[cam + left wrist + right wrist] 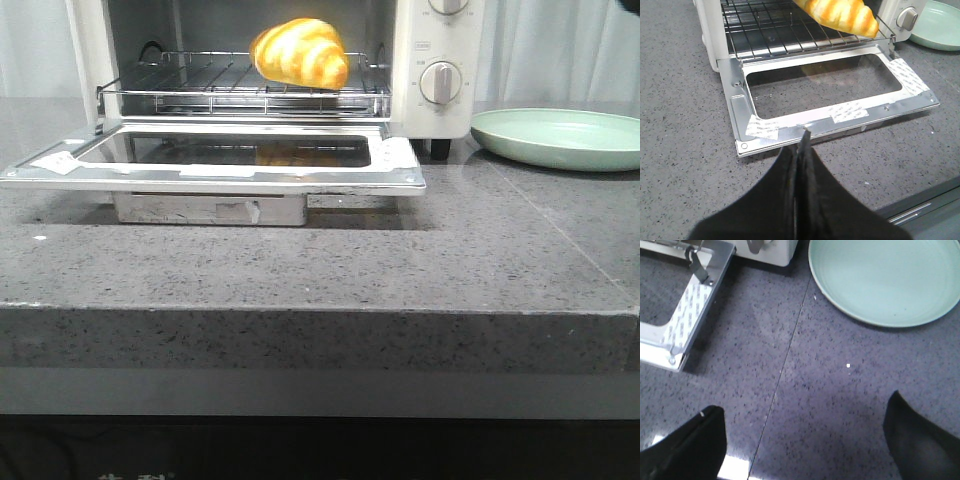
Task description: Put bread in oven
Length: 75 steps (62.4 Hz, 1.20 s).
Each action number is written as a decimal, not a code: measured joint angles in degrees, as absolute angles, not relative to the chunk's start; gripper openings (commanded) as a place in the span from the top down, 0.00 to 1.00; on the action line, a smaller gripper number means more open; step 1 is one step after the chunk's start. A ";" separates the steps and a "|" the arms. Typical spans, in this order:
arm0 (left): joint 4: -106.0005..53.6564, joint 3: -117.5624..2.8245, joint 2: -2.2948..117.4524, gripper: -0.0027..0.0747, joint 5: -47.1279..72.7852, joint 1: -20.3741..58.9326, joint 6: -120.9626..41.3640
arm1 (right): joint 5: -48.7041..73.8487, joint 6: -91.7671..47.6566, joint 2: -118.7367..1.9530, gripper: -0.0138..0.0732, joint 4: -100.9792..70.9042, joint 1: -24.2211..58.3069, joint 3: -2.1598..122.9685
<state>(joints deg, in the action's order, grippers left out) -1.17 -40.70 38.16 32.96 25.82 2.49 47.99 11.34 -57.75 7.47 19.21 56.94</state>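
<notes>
The bread point(300, 53), a glossy golden-orange croissant roll with pale stripes, lies on the wire rack point(200, 80) inside the cream-white oven point(435, 60). The oven's glass door point(220, 160) hangs open and flat. The bread also shows in the left wrist view point(840, 15), with the rack point(770, 25) and the door point(825, 85). My left gripper point(804, 137) is shut and empty, just in front of the door's front edge. My right gripper point(805, 415) is open and empty above the bare counter, right of the door's corner point(685, 325). Neither gripper shows in the front view.
A pale green round plate point(560, 137) sits empty on the counter right of the oven, and also shows in the right wrist view point(885, 280). Two round knobs point(440, 82) are on the oven's right panel. The grey stone counter's front edge point(320, 310) is near.
</notes>
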 measured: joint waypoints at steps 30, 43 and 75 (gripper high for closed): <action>-1.17 -40.70 38.16 0.99 32.96 25.82 2.49 | 46.63 8.84 -41.15 0.11 5.79 18.97 46.54; -1.17 -40.70 38.16 0.99 32.96 25.82 2.49 | 46.74 8.75 -41.12 0.54 5.79 18.97 46.47; -1.17 -40.70 38.16 0.99 32.96 25.82 2.49 | 47.24 8.75 -41.03 0.92 5.79 18.97 46.47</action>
<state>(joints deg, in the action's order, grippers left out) -1.17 -40.70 38.16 32.96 25.82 2.49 47.24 8.75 -41.03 5.79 18.97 46.47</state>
